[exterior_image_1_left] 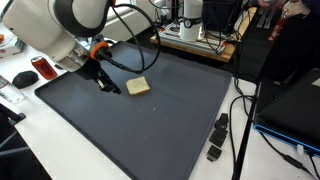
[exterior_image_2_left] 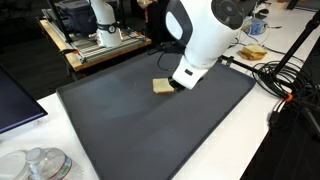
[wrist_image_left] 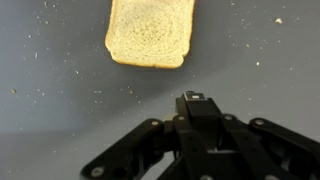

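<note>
The closed tool hangs near the bread slice, not touching.

opposite exterior views, sharing bread on mat, wrist view close overhead

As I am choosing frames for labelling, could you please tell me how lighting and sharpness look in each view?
Wrist view: soft, even light; the bread slice is sharp, the shut gripper dark and slightly blurred near the lens. Both exterior views: the white arm looks very bright, while the dark mat shows no harsh glare and the bread slice casts little shadow.
</note>
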